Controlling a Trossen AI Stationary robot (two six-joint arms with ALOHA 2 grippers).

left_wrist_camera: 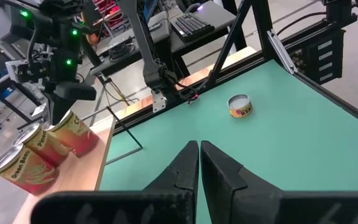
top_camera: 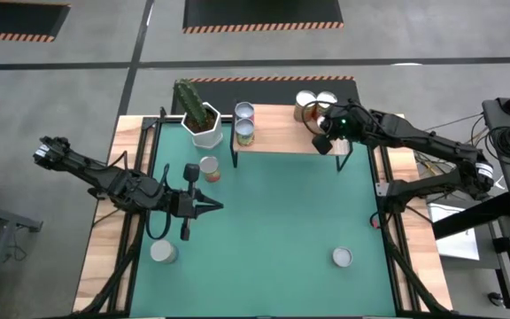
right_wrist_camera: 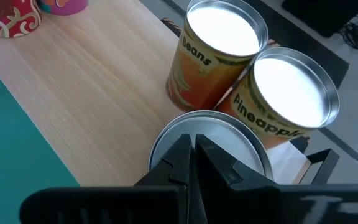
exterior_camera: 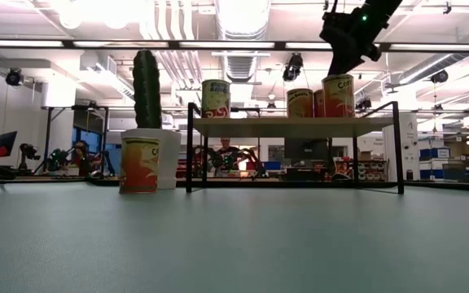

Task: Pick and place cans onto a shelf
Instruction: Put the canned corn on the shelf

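- Light-wood shelf on thin black legs [top_camera: 282, 133] stands at the far edge of the green-matted counter [top_camera: 273, 230], beside a white hexagonal cactus pot [top_camera: 204, 129].
- High view: two silver-topped tin cans [top_camera: 244, 122] sit at the shelf's left end, three more [top_camera: 312, 105] cluster at its right end; three others stand on the mat, one near the pot [top_camera: 209, 167], one front left [top_camera: 163, 252], one front right [top_camera: 342, 257].
- Right pincer [right_wrist_camera: 188, 155]: fingers drawn nearly together, poised directly above the nearest can's lid [right_wrist_camera: 210, 140]; contact cannot be judged. Both wrist views show the "Beans" and "Pineapple" labels.
- Low view: that pincer [exterior_camera: 344, 50] hangs just over the can top.
- Left pincer [left_wrist_camera: 199, 163]: narrow, empty, above the mat at left.
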